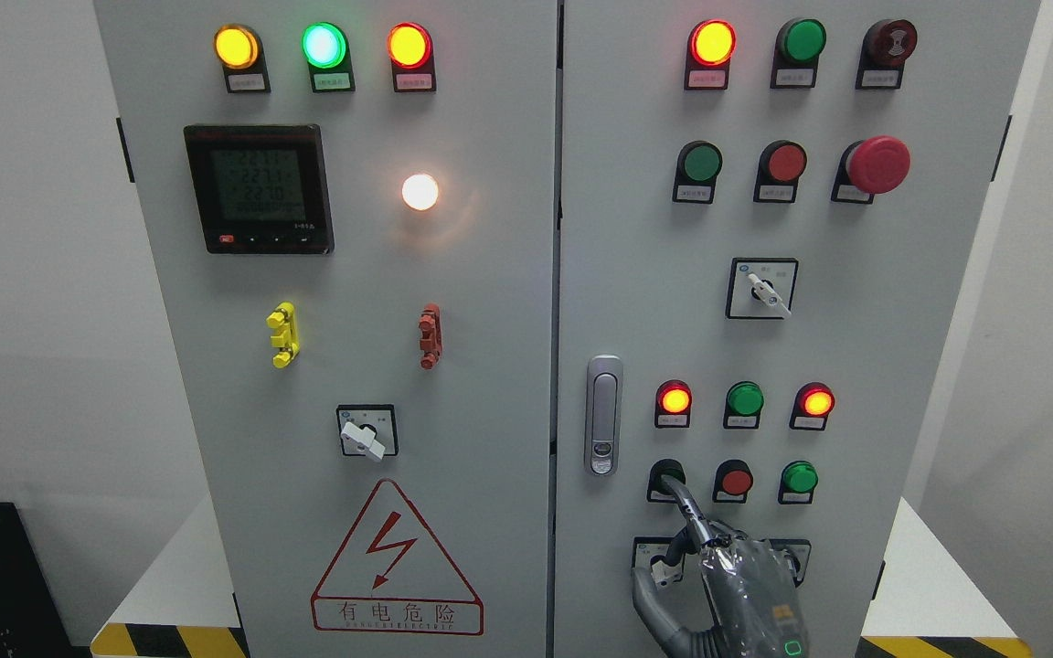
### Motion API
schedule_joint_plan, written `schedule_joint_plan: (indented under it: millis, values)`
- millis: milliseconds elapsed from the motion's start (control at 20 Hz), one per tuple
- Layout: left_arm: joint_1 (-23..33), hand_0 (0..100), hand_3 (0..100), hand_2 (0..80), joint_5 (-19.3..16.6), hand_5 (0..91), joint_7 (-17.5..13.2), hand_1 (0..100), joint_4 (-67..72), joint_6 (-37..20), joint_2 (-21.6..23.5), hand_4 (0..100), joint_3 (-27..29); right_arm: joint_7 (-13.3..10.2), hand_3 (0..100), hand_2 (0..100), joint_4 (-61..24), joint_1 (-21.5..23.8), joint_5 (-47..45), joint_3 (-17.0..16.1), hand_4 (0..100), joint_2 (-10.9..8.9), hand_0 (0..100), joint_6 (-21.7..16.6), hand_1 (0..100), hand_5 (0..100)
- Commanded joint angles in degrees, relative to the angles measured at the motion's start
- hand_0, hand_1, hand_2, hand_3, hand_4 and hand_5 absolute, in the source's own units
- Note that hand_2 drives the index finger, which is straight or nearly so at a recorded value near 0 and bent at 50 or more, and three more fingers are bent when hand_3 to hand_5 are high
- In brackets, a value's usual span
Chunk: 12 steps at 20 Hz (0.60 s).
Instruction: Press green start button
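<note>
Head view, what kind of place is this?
Probably an industrial electrical room or training bay: a grey metal control cabinet with lit round indicator lamps, a black digital power meter and a red triangular shock-warning sign.

The right hand (729, 585) is built of dark grey, glossy metal-look segments, with a slim tapering forefinger (689, 512) made of short jointed links ending in a narrow dark tip. The thumb (650, 599) is a rounder grey piece. A clear, shiny plastic film wraps the back of the hand, catching white glints, and a small green lit rounded outline glows near the wrist
</note>
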Motion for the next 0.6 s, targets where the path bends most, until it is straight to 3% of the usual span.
schedule_joint_plan:
  millis: [0,550]
  values:
    - [0.1,12,0,0.0,0.0,0.0,0.0,56,0.0,0.0,0.0,0,0.0,-0.1,67,0,0.2,0.1,-0.2,-1.5,63,0.03,56,-0.1,35,59]
    - [0.0,12,0,0.0,0.0,0.0,0.0,56,0.0,0.0,0.0,0,0.0,-0.2,68,0,-2.3,2.1,-0.6,-1.6,63,0.03,57,-0.7,37,59]
